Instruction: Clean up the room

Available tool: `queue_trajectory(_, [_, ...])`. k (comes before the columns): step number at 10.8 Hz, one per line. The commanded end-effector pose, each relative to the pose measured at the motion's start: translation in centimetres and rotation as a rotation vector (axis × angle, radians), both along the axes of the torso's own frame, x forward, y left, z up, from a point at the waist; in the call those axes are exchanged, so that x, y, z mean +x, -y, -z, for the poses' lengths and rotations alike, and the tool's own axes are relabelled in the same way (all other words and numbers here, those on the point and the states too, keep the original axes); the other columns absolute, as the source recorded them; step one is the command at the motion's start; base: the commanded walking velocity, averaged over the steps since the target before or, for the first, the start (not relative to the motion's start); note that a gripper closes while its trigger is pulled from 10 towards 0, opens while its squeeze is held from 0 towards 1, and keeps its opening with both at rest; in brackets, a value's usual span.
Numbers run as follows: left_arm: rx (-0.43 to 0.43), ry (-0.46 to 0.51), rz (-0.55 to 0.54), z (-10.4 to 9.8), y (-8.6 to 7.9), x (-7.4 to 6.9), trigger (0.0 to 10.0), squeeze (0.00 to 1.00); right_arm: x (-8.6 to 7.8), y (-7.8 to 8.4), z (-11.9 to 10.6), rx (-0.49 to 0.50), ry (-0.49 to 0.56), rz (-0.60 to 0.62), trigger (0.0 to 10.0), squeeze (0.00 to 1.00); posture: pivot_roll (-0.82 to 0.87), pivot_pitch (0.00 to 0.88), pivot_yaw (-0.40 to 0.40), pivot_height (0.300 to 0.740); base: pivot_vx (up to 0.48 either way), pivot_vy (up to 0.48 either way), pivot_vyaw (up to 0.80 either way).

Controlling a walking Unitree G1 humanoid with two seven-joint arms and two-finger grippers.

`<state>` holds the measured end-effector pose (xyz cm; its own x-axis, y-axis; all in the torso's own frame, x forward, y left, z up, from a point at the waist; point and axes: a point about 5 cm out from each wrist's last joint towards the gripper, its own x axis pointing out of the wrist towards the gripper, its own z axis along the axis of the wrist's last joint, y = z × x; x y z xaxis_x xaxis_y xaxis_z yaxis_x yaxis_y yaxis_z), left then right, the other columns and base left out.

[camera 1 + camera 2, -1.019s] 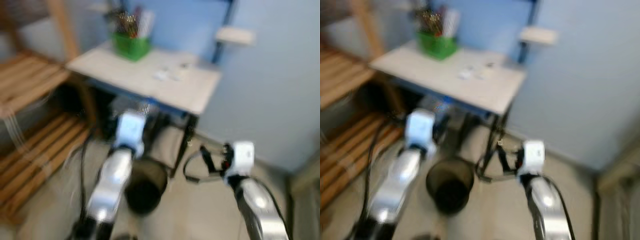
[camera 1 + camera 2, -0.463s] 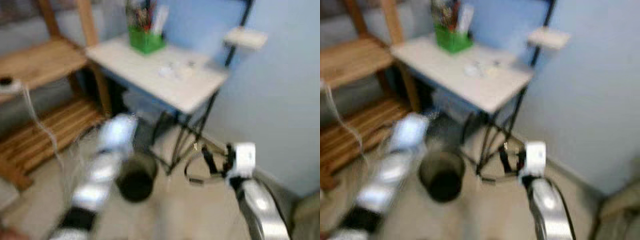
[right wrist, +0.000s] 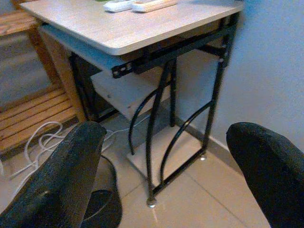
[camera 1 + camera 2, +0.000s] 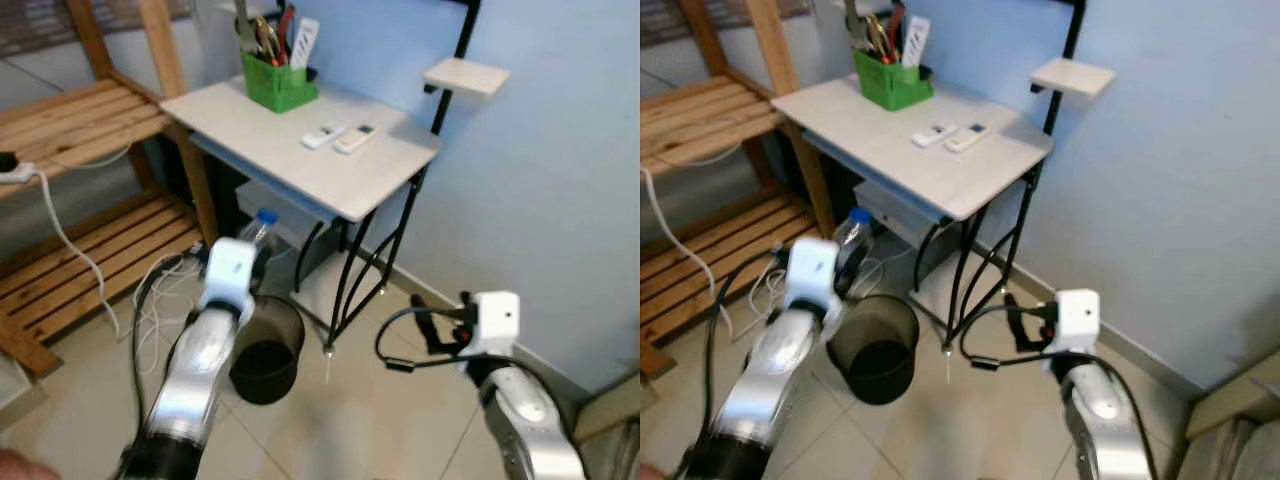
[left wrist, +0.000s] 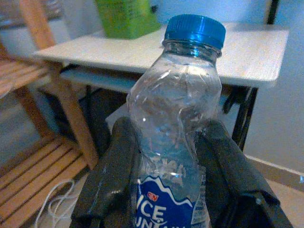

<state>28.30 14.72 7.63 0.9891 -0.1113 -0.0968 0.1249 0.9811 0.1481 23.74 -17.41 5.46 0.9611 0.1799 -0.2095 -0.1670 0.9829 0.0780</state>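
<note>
A clear plastic water bottle (image 5: pixel 175 118) with a blue cap and a blue label stands upright between the two black fingers (image 5: pixel 114 175) of my left gripper (image 5: pixel 168 190), which is shut on it. In the eye views the bottle (image 4: pixel 258 228) pokes out past my left wrist, just above and behind a black waste bin (image 4: pixel 265 348) on the tiled floor. My right gripper (image 3: pixel 171 156) hangs open over the floor beside the desk's black legs, holding nothing. Its white wrist (image 4: pixel 493 318) is to the right of the bin.
A small white desk (image 4: pixel 300 150) on black metal legs carries a green pen holder (image 4: pixel 278 82) and two white remotes (image 4: pixel 340 136). A wooden rack (image 4: pixel 80 230) stands left, with white cables (image 4: pixel 150 290) on the floor. A blue wall (image 4: pixel 560 200) is right.
The whole picture has shifted and sharpened, so the camera moved. My left arm is now moving with the bottle above the bin. My right arm has moved too.
</note>
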Motion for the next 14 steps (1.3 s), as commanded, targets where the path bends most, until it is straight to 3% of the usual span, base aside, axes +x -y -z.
queue_trajectory(1, [-0.007, 0.074, 0.024, -2.2, 0.2, -0.4, 10.0, 0.0, 0.1, 0.1, -0.3, -0.005, 0.014, 0.004, 10.0, 0.0, -0.08, 0.0, -0.001, 0.74, 0.0, 0.0, 0.0])
queue_trajectory(3, [-0.014, 0.105, 0.073, -4.2, 0.2, -2.6, 10.0, 0.0, -0.6, 0.2, -0.5, -0.006, 0.027, 0.009, 10.0, 0.0, -0.07, 0.0, 0.001, 0.74, 0.0, 0.0, 0.0])
queue_trajectory(5, [-0.029, 0.154, 0.108, -6.0, 1.5, -3.2, 10.0, 0.0, -0.9, -0.3, -0.1, -0.006, 0.009, -0.007, 10.0, 0.0, -0.06, 0.0, -0.001, 0.74, 0.0, 0.0, 0.0])
queue_trajectory(12, [0.004, 0.066, 0.1, -4.7, 1.3, -3.5, 10.0, 0.0, -0.5, -0.3, 0.0, -0.013, 0.005, -0.044, 10.0, 0.0, -0.07, 0.0, -0.005, 0.74, 0.0, 0.0, 0.52])
queue_trajectory(14, [-0.055, 0.038, 0.05, -4.2, 0.8, -3.2, 10.0, 0.0, 0.0, 0.0, 0.0, -0.024, 0.001, -0.017, 10.0, 0.0, -0.07, 0.0, -0.003, 0.74, 0.394, 0.272, 0.0])
